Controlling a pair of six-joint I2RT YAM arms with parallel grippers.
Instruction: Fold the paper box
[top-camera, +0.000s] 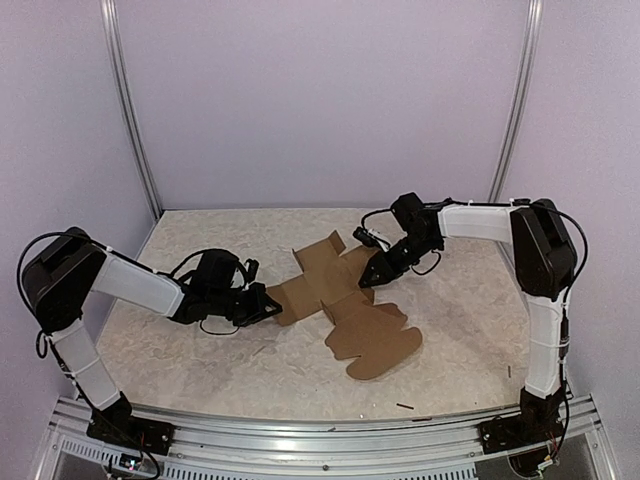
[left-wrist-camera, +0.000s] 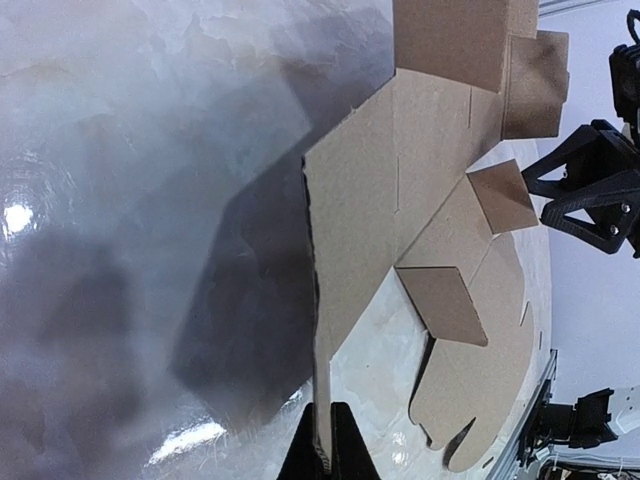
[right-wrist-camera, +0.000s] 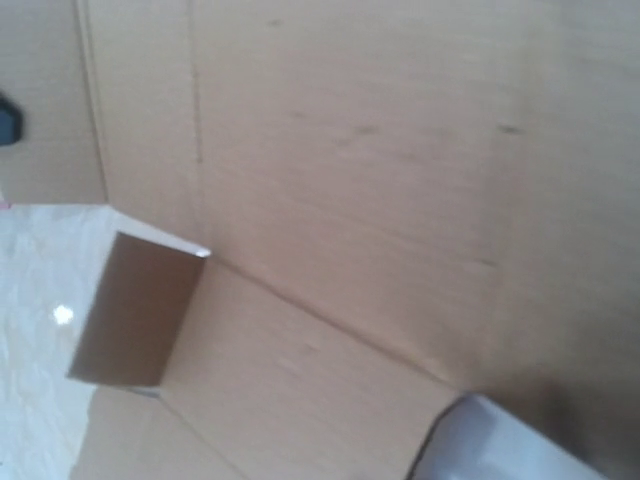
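Note:
The paper box (top-camera: 335, 290) is a brown cardboard die-cut sheet lying mostly flat at mid-table, with rounded flaps toward the near right. A few small flaps stand up. My left gripper (top-camera: 272, 303) lies low at the sheet's left edge. In the left wrist view this gripper (left-wrist-camera: 330, 440) is shut on that thin cardboard edge (left-wrist-camera: 322, 380). My right gripper (top-camera: 368, 278) points down onto the sheet's right side. Seen from the left wrist, its (left-wrist-camera: 535, 197) jaws stand a little apart beside a small raised flap (left-wrist-camera: 500, 195). The right wrist view is filled by cardboard (right-wrist-camera: 350, 150) at close range.
Tiny dark scraps lie near the front edge (top-camera: 405, 406) and at the right (top-camera: 508, 371). A metal rail (top-camera: 320, 440) runs along the near edge with both arm bases on it. Pale walls with vertical posts (top-camera: 130, 110) close in the back and sides.

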